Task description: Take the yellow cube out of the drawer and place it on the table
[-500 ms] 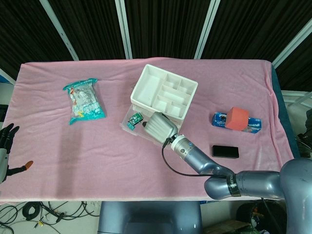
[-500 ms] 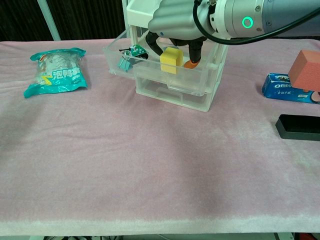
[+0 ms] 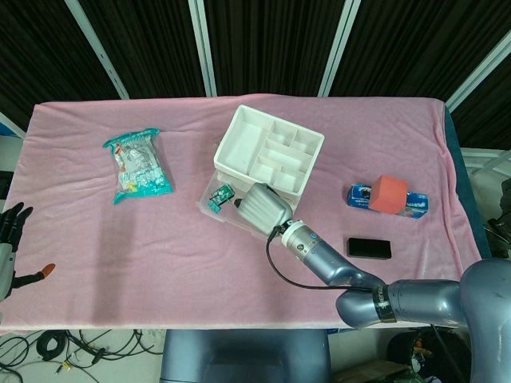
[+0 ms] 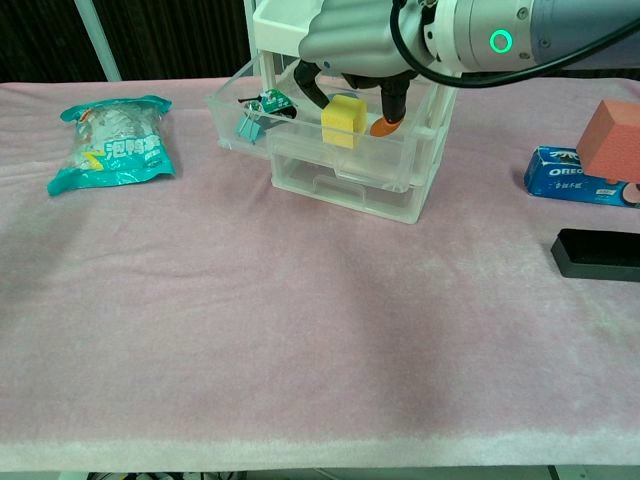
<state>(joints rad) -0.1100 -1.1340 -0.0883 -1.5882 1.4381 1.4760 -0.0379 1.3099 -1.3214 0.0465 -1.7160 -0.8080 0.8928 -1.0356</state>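
The yellow cube (image 4: 343, 121) sits in the open top drawer (image 4: 228, 118) of a clear drawer unit (image 4: 345, 178). My right hand (image 4: 360, 35) reaches down into that drawer from above. One dark finger (image 4: 308, 92) hangs left of the cube and the orange-tipped thumb (image 4: 386, 118) hangs right of it, both against the cube, which is held between them. In the head view the right hand (image 3: 262, 207) hides the cube. My left hand (image 3: 9, 239) is at the far left table edge, fingers apart, holding nothing.
A teal clip (image 4: 262, 108) lies in the drawer's left end. A white divided tray (image 3: 267, 152) tops the unit. A snack bag (image 4: 112, 142) lies at left. At right are an Oreo box (image 4: 575, 178), a red block (image 4: 612, 138) and a black box (image 4: 600, 255).
The right hand has shifted only very slightly over the drawer. The cube and the left hand have not moved.
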